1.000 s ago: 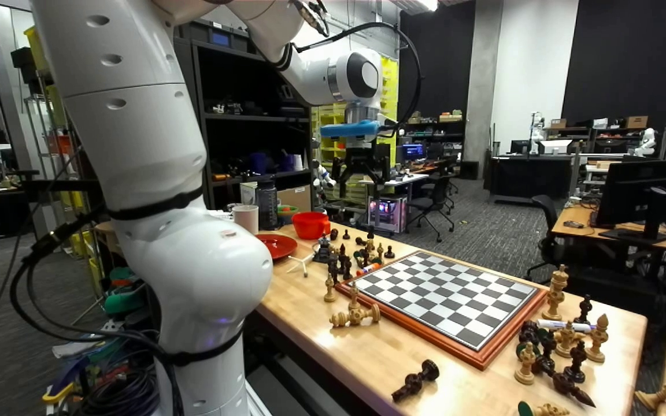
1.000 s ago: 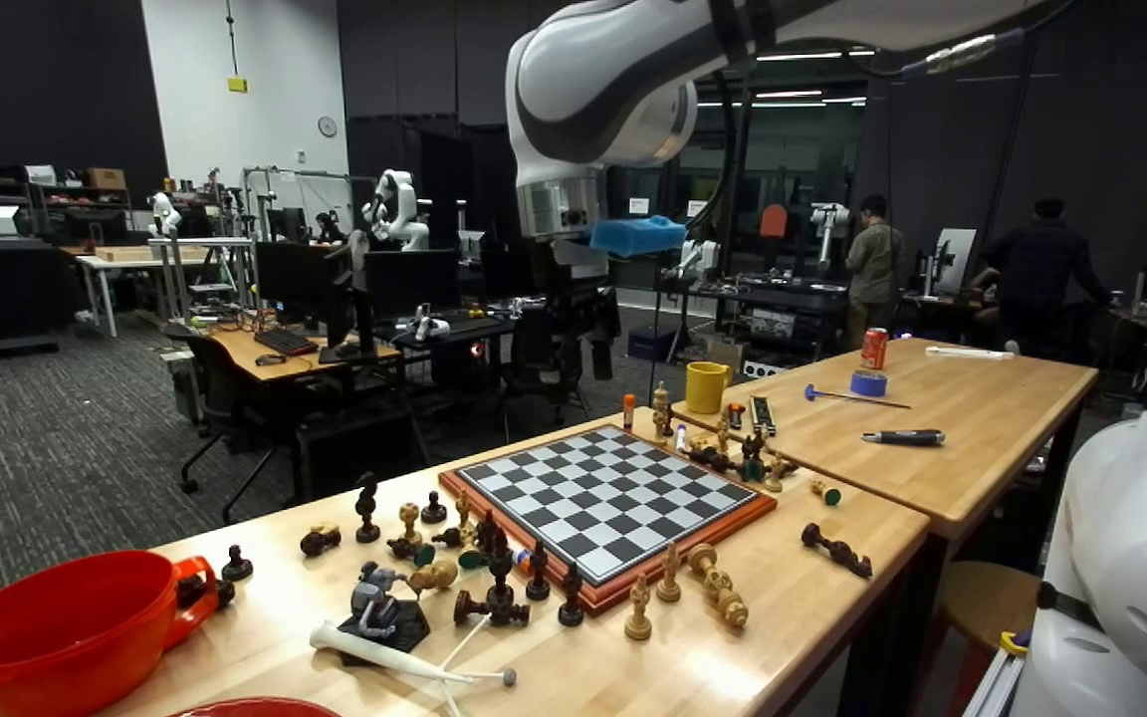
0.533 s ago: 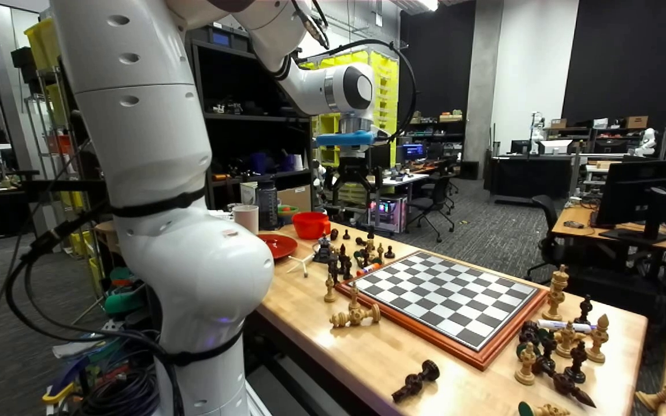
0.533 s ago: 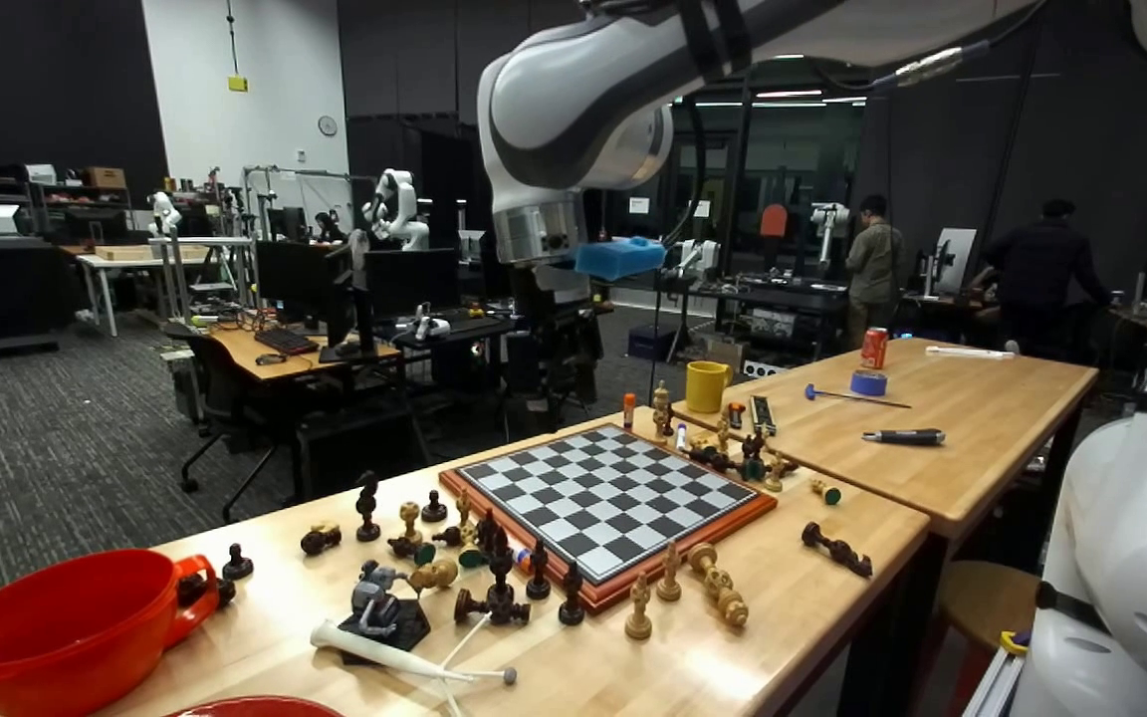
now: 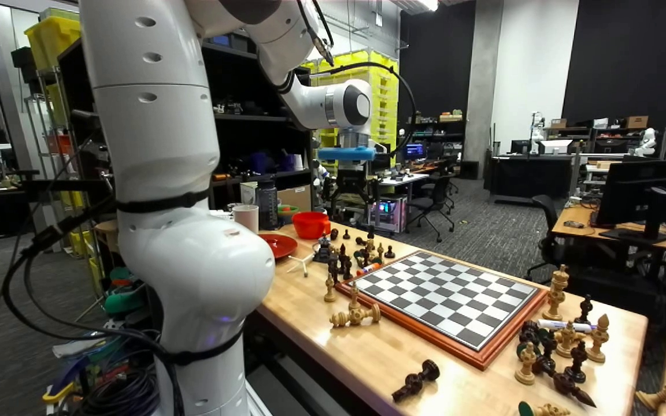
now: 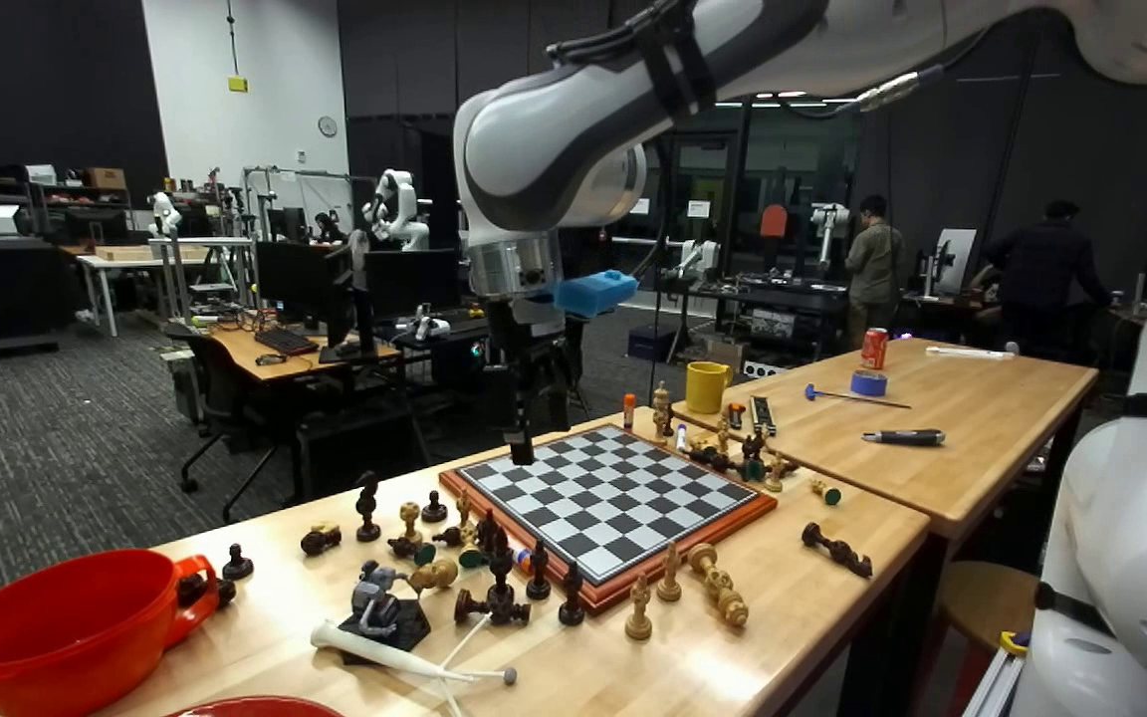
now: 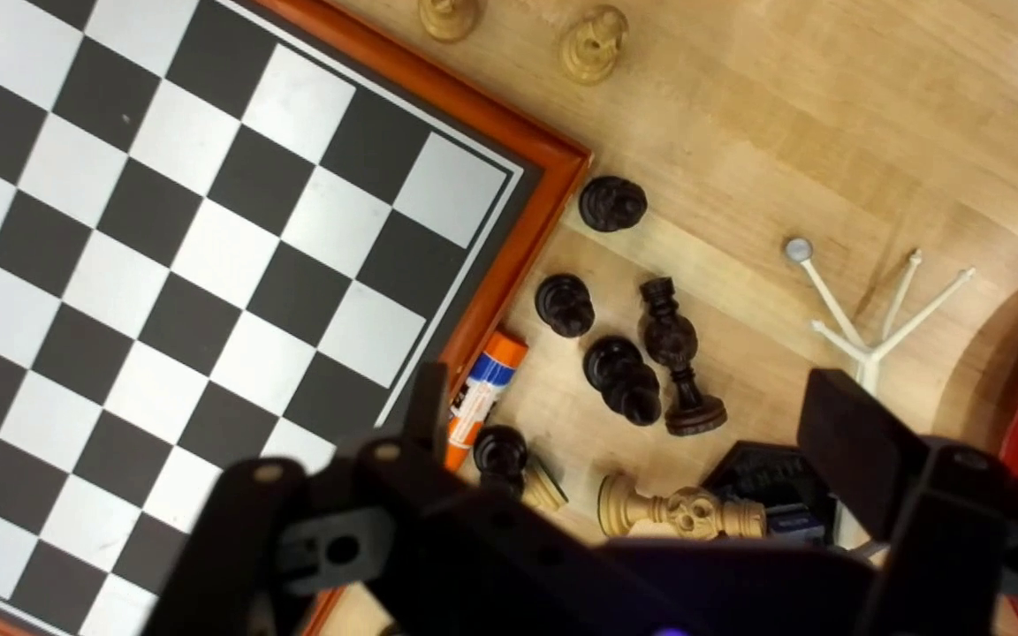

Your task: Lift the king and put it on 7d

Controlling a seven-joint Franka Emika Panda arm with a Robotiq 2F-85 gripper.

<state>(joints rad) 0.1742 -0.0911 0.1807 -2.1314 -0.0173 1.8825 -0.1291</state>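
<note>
Grey carpet (image 6: 76,478) runs back to black panels (image 6: 36,90) and a white wall (image 6: 245,129), and out there I see desks (image 6: 255,366) with monitors (image 6: 412,289), a yellow rack (image 5: 384,104) and people (image 6: 874,261), well away from my pale wooden table (image 5: 362,346). It carries a checkered board (image 6: 613,503) in a reddish frame (image 7: 516,256), with dark pieces (image 6: 366,513) and tan pieces (image 6: 638,615) scattered around it, some upright, some on their sides. A red bowl (image 6: 66,667) and a red plate (image 5: 280,248) sit at one end, and just beside the other end a second table (image 6: 992,418) holds a can (image 6: 874,349) and blue tape (image 6: 869,384). What I take to be the king (image 7: 622,380), tall and dark, stands upright on the table off one edge of the board, just beside a dark piece (image 7: 672,343) lying flat. I have the gripper (image 7: 633,402) hanging in the air with its jaws spread wide apart, and through the gap the wrist view shows the king well below. An orange tube (image 7: 484,397) lies alongside the frame, near the king.
</note>
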